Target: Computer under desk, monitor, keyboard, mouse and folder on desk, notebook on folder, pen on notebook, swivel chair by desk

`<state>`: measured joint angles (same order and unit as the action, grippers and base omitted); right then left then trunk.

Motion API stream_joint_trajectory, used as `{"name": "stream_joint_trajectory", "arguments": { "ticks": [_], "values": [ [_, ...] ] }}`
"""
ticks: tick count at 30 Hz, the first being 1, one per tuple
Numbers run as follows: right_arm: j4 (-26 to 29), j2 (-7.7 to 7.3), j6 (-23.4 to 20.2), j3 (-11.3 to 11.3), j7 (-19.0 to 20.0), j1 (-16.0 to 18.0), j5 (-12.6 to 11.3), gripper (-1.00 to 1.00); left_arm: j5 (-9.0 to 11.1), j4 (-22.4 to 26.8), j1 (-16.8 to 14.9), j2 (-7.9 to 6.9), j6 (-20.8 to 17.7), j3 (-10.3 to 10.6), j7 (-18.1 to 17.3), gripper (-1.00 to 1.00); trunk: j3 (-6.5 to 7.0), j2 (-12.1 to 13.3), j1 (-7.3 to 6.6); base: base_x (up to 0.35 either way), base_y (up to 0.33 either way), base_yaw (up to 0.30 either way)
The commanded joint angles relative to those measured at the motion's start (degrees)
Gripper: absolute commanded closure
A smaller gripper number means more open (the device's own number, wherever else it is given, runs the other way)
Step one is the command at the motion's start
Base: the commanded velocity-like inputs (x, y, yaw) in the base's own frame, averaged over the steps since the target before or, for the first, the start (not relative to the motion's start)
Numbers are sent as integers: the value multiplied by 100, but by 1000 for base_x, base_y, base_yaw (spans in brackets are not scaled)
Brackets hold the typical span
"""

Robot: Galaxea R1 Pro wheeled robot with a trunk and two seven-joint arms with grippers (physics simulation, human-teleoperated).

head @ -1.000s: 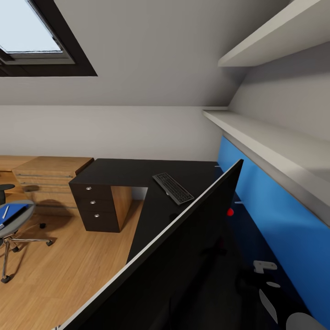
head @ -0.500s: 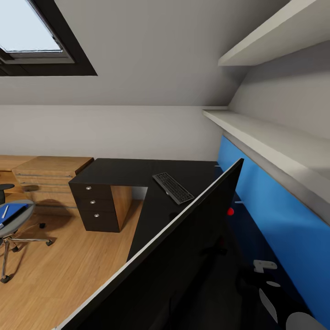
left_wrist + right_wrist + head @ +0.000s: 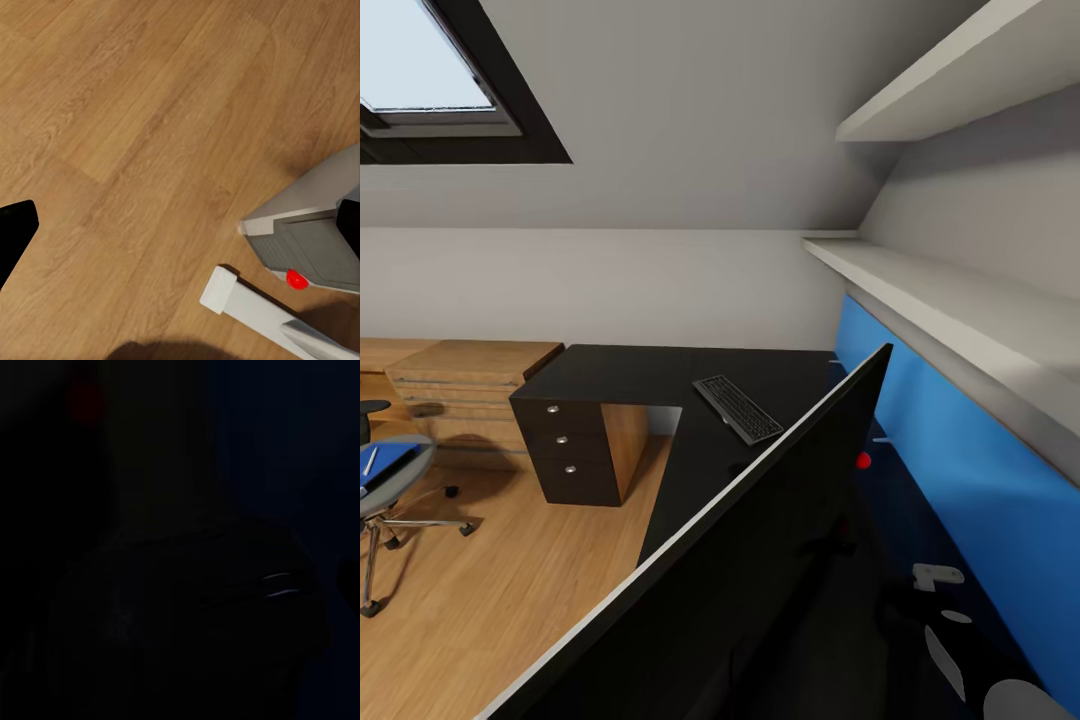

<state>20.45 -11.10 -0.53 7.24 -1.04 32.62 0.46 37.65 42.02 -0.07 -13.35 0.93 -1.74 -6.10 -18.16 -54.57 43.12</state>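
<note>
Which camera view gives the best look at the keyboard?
The head view: the keyboard lies in full on the black desk, beyond the monitor. The left wrist view looks at wooden floor and the computer; the right wrist view is nearly black.

The head camera looks forward and down from close behind the monitor [image 3: 760, 560], across the bench [image 3: 660, 375]. The left wrist camera faces the wooden floor [image 3: 135, 135] beside the computer [image 3: 315, 232]. The right wrist camera is near-black.
</note>
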Motion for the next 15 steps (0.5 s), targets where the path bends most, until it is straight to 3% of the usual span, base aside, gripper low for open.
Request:
{"name": "stream_joint_trajectory", "arguments": {
  "ticks": [1, 15],
  "values": [
    [-120, 3, -33, 6, -12, -1, 33, -100, 58, -1, -2, -2, 3, -2, -30, -100, -7, -3, 1, 0, 0, 0],
    [-120, 6, -26, 6, -19, -1, 40, -100, 58, -1, -2, -1, 3, -2, -32, -100, -7, -3, 1, 0, 0, 0]
  ]
}}
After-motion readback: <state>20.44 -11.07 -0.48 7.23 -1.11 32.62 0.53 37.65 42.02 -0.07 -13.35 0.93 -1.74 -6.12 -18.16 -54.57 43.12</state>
